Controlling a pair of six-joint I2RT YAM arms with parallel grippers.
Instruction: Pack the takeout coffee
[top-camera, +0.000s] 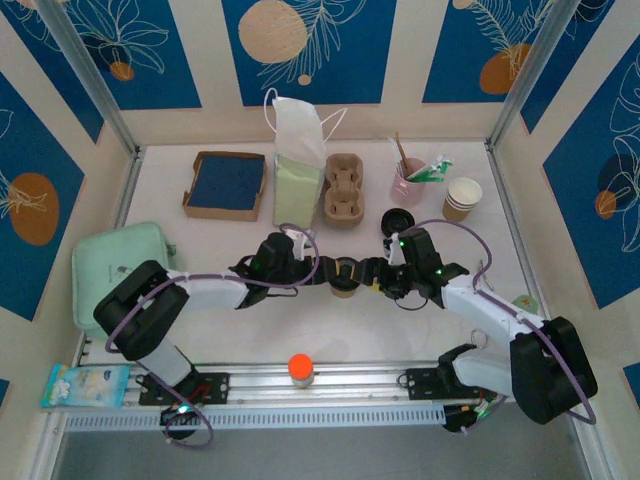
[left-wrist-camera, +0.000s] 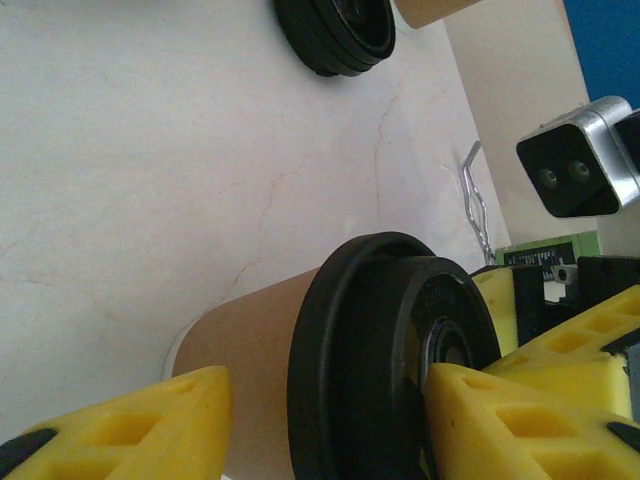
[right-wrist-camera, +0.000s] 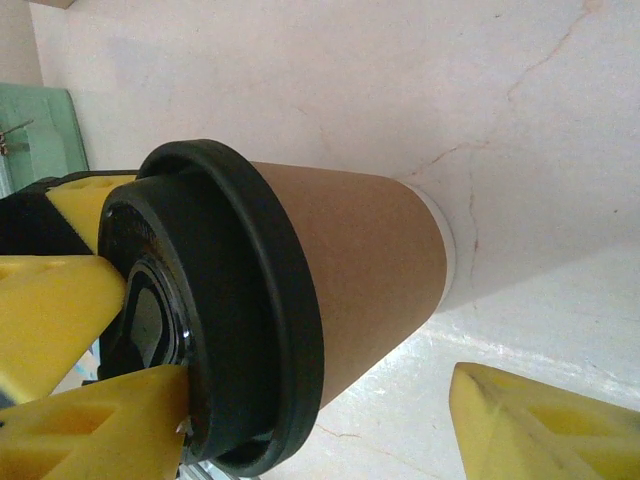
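— White marbled tabletop (top-camera: 250, 250) between blue leaf-patterned walls (top-camera: 300, 50), from above: where is the coffee?

— Centre of the table. The brown paper cup with a black plastic lid (top-camera: 343, 282) stands upright, and the left gripper (top-camera: 322, 272) and right gripper (top-camera: 373, 279) meet it from 2 sides. The brown pulp cup carrier (top-camera: 344, 188) and pale green paper bag (top-camera: 297, 190) stand behind it, apart from the cup.

— Left wrist?

— The left gripper (left-wrist-camera: 328, 400) straddles the cup (left-wrist-camera: 250, 335). 1 yellow foam finger (left-wrist-camera: 520, 420) lies against the lid top and the other (left-wrist-camera: 120, 430) overlaps the paper wall. Clamped or loose, I cannot tell.

— Right wrist?

— The right gripper (right-wrist-camera: 320, 390) is released: 1 finger (right-wrist-camera: 100, 430) is at the lid, the other (right-wrist-camera: 540, 430) sits clear of the cup's base.

— How to do this step well?

— I judge the lid is being seated, or the cup is being taken up. Press evenly on the rim, hold the paper wall lightly so it does not buckle, and keep the cup upright.

— What does each view add?

— Overhead gives the route to the carrier and bag. The wrist views give finger contact at the lid, and the gap at the base.
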